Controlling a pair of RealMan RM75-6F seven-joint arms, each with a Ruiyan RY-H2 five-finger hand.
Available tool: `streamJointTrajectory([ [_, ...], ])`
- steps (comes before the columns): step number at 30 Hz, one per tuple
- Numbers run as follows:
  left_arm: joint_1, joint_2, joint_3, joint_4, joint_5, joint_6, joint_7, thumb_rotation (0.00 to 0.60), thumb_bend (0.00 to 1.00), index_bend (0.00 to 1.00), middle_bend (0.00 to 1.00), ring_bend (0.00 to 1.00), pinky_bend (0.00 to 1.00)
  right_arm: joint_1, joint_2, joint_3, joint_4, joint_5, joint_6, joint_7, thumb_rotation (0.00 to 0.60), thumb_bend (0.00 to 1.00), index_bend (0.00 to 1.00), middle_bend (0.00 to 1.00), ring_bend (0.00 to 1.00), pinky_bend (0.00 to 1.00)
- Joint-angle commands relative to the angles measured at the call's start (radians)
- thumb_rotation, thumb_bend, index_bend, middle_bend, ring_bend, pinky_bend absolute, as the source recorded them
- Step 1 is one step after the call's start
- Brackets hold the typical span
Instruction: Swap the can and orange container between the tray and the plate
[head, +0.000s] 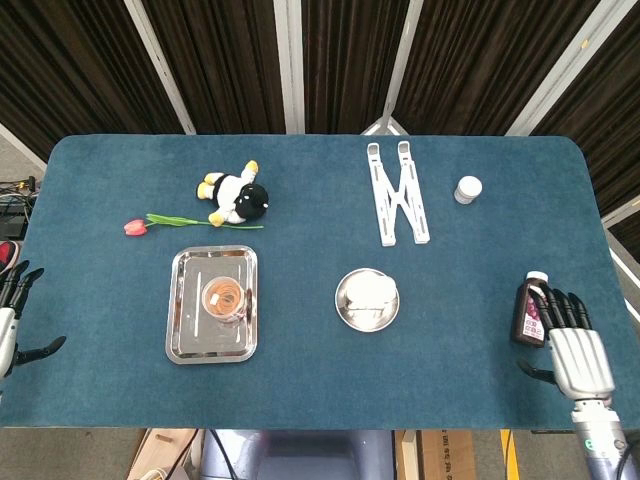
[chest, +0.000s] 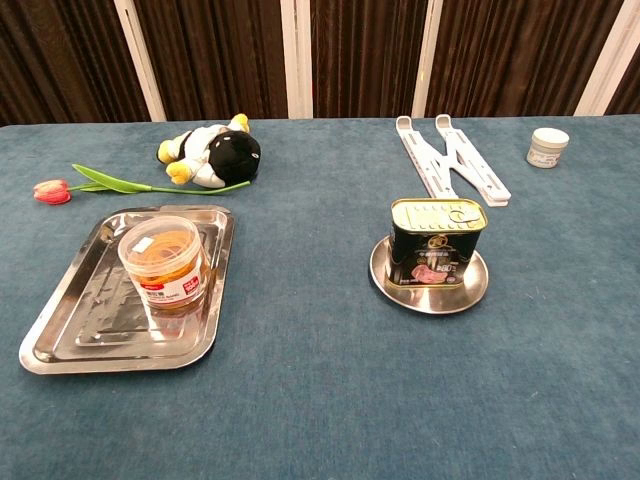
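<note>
**Nothing swapped yet on the blue table**

Dark slatted curtains hang behind a long table (head: 450, 400) covered in blue cloth. On its left half lies a steel tray (chest: 60, 320), and the orange container (chest: 162, 262) stands upright inside it, lid on. Right of that, near the middle, sits a small round plate (chest: 478, 285) with the can (chest: 436, 240) upright on top of it. So each thing is where it started.

The left hand (head: 8, 322) shows only at the far left edge of the head view, fingers apart, holding nothing. The right hand (head: 572, 345) hovers at the right edge, palm down, fingers spread and empty; its fingertips lie just beside a small dark juice bottle (head: 530, 310), and I cannot tell whether they touch it.

Further back lie a plush penguin (chest: 212, 152), a tulip (chest: 90, 184) on its side, a white folding stand (chest: 452, 158) and a little white jar (chest: 547, 146).
</note>
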Motion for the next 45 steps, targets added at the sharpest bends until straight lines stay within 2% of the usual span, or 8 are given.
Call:
streamJointTrajectory([
  [1,-0.002,-0.002,-0.001,-0.001,-0.007,-0.009,0.003,0.600,0.13,0.12,0.00,0.00,0.09,0.072,0.008,0.043,-0.087,0.042,-0.096,0.017,0.600,0.06,0.00,0.00,0.00,0.00],
  [5,-0.003,-0.001,-0.002,-0.004,-0.010,-0.014,0.006,0.600,0.13,0.12,0.00,0.00,0.09,0.155,-0.013,0.101,-0.158,0.130,-0.186,-0.089,0.600,0.06,0.00,0.00,0.00,0.00],
  [9,-0.004,0.001,-0.001,-0.007,-0.015,-0.022,0.009,0.600,0.13,0.12,0.00,0.00,0.09,0.235,-0.077,0.142,-0.191,0.245,-0.258,-0.216,0.600,0.06,0.00,0.00,0.00,0.00],
  [14,-0.008,-0.001,-0.005,-0.007,-0.029,-0.034,0.016,0.600,0.13,0.12,0.00,0.00,0.09,0.329,-0.168,0.179,-0.175,0.394,-0.313,-0.350,0.600,0.06,0.01,0.02,0.00,0.00],
  [21,-0.017,-0.003,-0.011,-0.010,-0.056,-0.058,0.035,0.600,0.13,0.12,0.00,0.00,0.09,0.422,-0.273,0.196,-0.135,0.533,-0.324,-0.471,0.600,0.06,0.03,0.04,0.01,0.00],
  [33,-0.011,0.006,-0.026,-0.008,-0.080,-0.054,0.014,0.600,0.13,0.12,0.00,0.00,0.09,0.523,-0.413,0.220,-0.047,0.630,-0.271,-0.549,0.600,0.08,0.15,0.25,0.26,0.00],
  [39,-0.010,0.012,-0.028,-0.010,-0.085,-0.057,0.003,0.600,0.16,0.12,0.00,0.00,0.09,0.547,-0.452,0.219,-0.013,0.659,-0.246,-0.568,0.600,0.12,0.18,0.36,0.35,0.00],
  [45,-0.010,0.013,-0.030,-0.012,-0.092,-0.061,0.007,0.600,0.18,0.13,0.00,0.00,0.09,0.563,-0.484,0.219,0.018,0.672,-0.237,-0.563,0.600,0.16,0.21,0.42,0.40,0.01],
])
